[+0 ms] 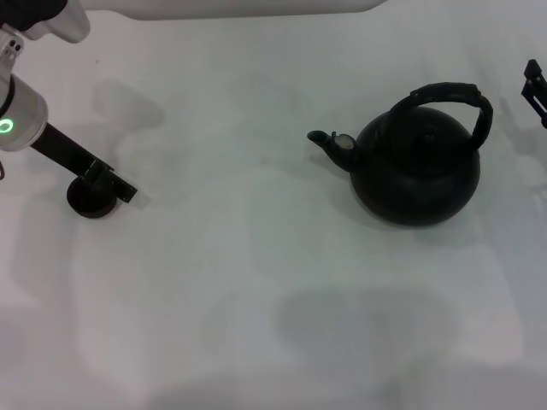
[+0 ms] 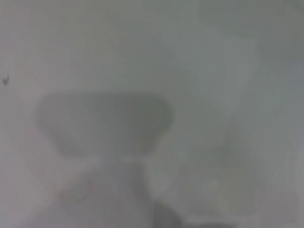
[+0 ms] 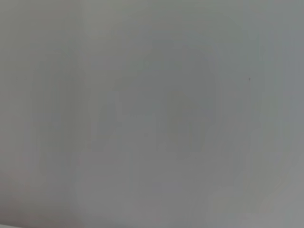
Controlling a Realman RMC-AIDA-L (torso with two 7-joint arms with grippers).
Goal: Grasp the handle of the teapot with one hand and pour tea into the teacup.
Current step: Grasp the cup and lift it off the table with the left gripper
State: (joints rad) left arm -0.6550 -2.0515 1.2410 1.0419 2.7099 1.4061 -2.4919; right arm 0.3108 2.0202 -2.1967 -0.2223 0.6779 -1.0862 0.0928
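Teapot [image 1: 416,166] sits right-centre on table [image 1: 256,282], spout facing left, handle [image 1: 449,101] free. Left pincer [image 1: 109,184] touching teacup [image 1: 90,198] nr left edge, grip unclear. Right pincer [image 1: 535,85] at right edge, grip unclear.

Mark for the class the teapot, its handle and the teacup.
teapot [image 1: 416,184]: head view, on the round black belly.
handle [image 1: 444,90]: head view, on the top of the arch.
teacup [image 1: 90,202]: head view, on its dark side, at the left claw.

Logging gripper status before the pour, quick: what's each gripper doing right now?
Left gripper: at the teacup on the table's left; open or shut cannot be told.
Right gripper: barely in view at the right edge, beyond the teapot; cannot be told.
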